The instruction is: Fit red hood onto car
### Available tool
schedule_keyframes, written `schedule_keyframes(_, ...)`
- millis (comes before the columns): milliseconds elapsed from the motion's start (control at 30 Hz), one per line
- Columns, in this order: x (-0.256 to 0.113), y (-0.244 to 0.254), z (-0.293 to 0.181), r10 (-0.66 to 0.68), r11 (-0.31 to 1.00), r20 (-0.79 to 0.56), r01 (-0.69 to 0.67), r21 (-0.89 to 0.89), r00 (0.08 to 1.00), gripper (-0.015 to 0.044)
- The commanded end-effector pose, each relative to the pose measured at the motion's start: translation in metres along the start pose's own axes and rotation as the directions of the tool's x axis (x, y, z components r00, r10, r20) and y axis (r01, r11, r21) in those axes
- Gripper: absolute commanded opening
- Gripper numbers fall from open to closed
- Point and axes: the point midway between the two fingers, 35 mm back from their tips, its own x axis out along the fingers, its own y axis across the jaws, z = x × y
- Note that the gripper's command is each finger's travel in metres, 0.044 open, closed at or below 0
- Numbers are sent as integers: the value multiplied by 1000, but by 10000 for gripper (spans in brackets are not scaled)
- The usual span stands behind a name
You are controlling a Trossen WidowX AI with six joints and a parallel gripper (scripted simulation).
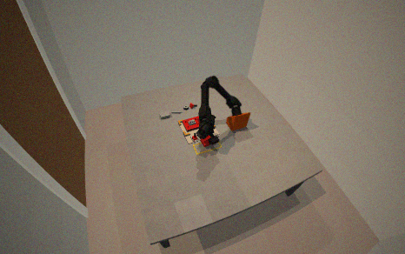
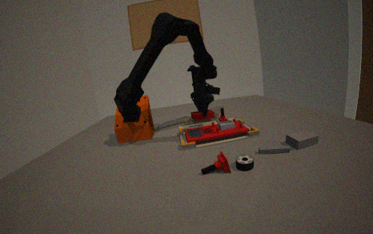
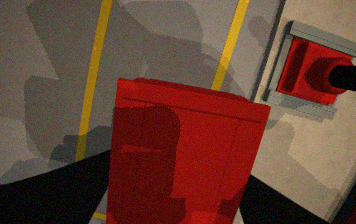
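The red hood (image 1: pixel 205 142) (image 2: pixel 196 116) (image 3: pixel 205 145) is lifted clear of the table, over one side of the yellow outline (image 1: pixel 198 153) (image 3: pixel 92 90), flat roof up. My gripper (image 1: pixel 210 139) (image 2: pixel 205 114) (image 3: pixel 177 168) points down and is shut on the hood, one finger against each long side. The red chassis (image 1: pixel 186 123) (image 2: pixel 194 137) sits in the jig (image 2: pixel 253 131) beside it. The grey engine block (image 1: pixel 192 123) (image 2: pixel 226 125) is on its deck. Red pegs stick up near the engine; not all can be made out. The hood's holes are hidden.
A red part with an upright black stub (image 2: pixel 222 113) (image 3: pixel 342 78) stands in a grey holder between hood and chassis. Beyond the jig lie a red piece with black rod (image 2: pixel 223 163), a wheel (image 2: pixel 240 166), a grey bar (image 2: pixel 274 151) and a grey block (image 2: pixel 302 140). An orange block (image 1: pixel 238 123) (image 2: pixel 134 130) is at the arm's base.
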Motion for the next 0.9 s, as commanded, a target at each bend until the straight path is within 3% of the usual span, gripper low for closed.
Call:
schedule_keyframes(0,-14,1,3,8,1000,7,-8,10,1000,0)
schedule_keyframes(500,-71,2,3,10,1000,7,-10,9,1000,0)
schedule_keyframes(867,-80,-15,9,12,1000,9,-12,5,1000,0)
